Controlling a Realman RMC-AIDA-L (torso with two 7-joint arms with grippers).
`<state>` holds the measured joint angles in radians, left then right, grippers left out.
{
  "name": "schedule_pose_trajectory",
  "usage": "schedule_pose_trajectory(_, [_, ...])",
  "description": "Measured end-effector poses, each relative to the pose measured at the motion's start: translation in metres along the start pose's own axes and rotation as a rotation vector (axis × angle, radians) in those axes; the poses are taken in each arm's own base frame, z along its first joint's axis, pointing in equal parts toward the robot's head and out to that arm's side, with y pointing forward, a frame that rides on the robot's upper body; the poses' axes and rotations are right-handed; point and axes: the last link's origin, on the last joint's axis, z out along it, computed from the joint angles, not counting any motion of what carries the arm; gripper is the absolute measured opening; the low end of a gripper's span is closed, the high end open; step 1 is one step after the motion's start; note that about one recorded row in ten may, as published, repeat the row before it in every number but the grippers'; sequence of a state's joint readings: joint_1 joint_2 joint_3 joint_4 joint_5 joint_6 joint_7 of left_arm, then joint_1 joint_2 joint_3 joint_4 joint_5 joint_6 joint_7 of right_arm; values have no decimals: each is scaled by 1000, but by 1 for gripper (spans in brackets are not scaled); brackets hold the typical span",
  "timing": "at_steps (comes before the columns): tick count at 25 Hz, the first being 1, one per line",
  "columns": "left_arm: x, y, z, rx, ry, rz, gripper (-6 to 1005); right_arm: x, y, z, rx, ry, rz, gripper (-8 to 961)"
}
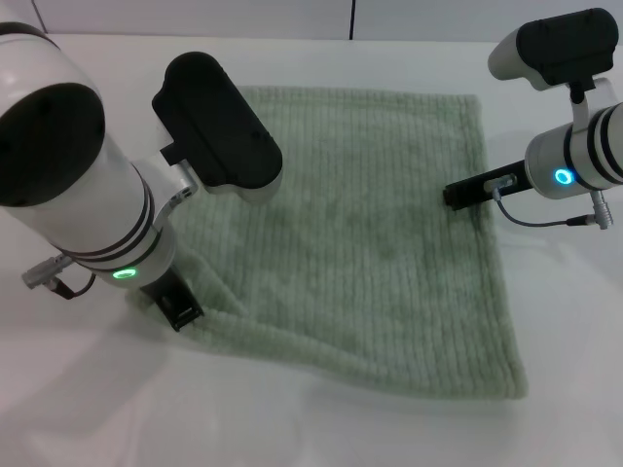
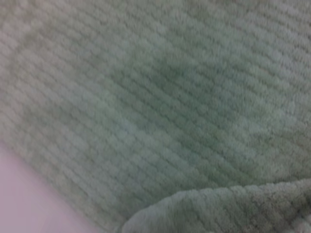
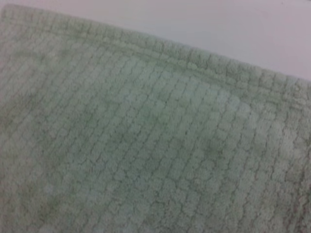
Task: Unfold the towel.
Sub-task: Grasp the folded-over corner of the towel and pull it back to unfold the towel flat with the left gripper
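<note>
I have the towel (image 1: pixel 350 233) lying spread over the white bench (image 1: pixel 321 428), filling the middle of my head view from about ten o'clock round to five o'clock. It looks almost fully opened: the far edge and the right edge lie flat and straight. Only the near-left corner, at about seven o'clock, is still rumpled, with a raised fold running in from it.

My left tool (image 1: pixel 177 306) sits right at that rumpled corner, touching or just over the hem. It is nearly shut, but I cannot tell whether it is pinching cloth; the left wrist view shows only ribbed pile with a lifted flap of towel at one side.

My right tool (image 1: pixel 465 192) reaches in from three o'clock and rests low over the towel's right edge, roughly halfway along it. Its state is unclear to me; the right wrist view shows just the hem and bare bench beyond.

I judge I am at the last step: flattening that corner. The next move calls for drawing the seven o'clock corner outward, away from the centre, while the right side stays anchored.
</note>
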<state>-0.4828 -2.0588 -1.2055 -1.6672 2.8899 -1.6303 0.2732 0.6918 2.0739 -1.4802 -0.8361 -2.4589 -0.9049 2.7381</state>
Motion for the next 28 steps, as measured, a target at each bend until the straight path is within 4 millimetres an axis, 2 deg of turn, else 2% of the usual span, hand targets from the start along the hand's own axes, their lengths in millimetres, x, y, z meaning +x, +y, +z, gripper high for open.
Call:
schedule_pose_trajectory(8, [-6, 1, 7, -15, -50, -9, 108, 0, 0, 0, -1, 1, -1, -2])
schedule_pose_trajectory(19, [-2, 10, 6, -11, -30, 30, 122, 0, 1, 0, -2, 2, -2, -2])
schedule_pose_trajectory(26, [1, 0, 3, 5, -1, 7, 525, 0, 1, 0, -2, 2, -2, -2])
schedule_pose_trajectory(27, [1, -5, 2, 13, 5, -1, 582, 0, 1, 0, -2, 2, -2, -2])
schedule_pose_trajectory(28, [1, -13, 0, 31, 16, -12, 593, -1, 1, 0, -2, 2, -3, -2])
